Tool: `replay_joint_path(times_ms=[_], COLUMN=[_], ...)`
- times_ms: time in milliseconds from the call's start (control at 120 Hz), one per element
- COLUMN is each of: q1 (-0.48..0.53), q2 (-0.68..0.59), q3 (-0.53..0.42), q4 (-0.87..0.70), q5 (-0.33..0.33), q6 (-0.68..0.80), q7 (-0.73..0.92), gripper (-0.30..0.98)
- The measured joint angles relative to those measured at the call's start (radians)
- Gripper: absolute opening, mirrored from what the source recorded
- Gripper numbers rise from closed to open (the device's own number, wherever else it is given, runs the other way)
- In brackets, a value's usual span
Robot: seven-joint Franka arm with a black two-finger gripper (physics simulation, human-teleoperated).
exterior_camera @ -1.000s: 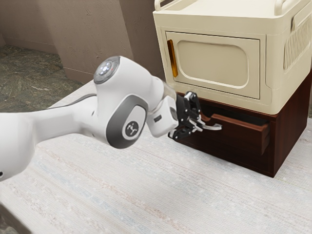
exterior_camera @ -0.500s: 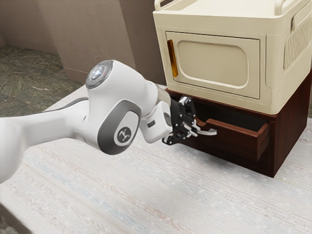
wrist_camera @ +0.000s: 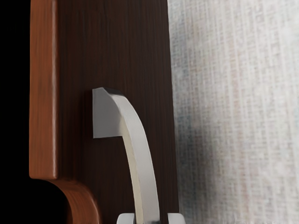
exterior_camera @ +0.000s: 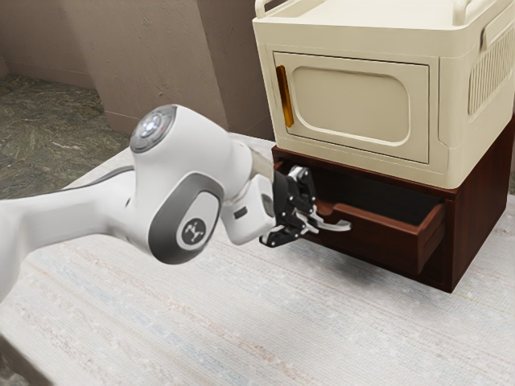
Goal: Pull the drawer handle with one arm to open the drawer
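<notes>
Pulled farther out since the earlier frames, a dark reddish-brown drawer [exterior_camera: 385, 241] has shifted toward the lower left of the exterior view, as has the black gripper [exterior_camera: 311, 221] at its front. The pincer is clamped on the curved silver handle [exterior_camera: 338, 226], right of center in the exterior view — its pale fingertips [wrist_camera: 126, 218] bracket the bar in the wrist view. The drawer stands partly open, its dark interior exposed behind the front panel, within a wooden cabinet [exterior_camera: 476, 213] at the right of the exterior view. Atop the cabinet, at upper right, sits a cream-colored unit [exterior_camera: 447, 121], its front door [exterior_camera: 350, 104] closed and fitted with an amber handle [exterior_camera: 285, 96]. A white robot arm [exterior_camera: 181, 161] reaches in from the exterior view's left, above a pale, streaked tabletop [exterior_camera: 241, 322] that spreads across the lower part of the frame — a brown wall [exterior_camera: 153, 48] rises at upper left, beside a mottled dark green floor [exterior_camera: 40, 137].
</notes>
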Motion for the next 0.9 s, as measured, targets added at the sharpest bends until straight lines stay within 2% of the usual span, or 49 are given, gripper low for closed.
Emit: replay_joint_path(times_ms=[900], q1=[0.007], q2=[-0.115], q3=[0.003], q4=[-0.107], q5=[0.000], q6=[-0.016], q7=[0.003], gripper=[-0.05])
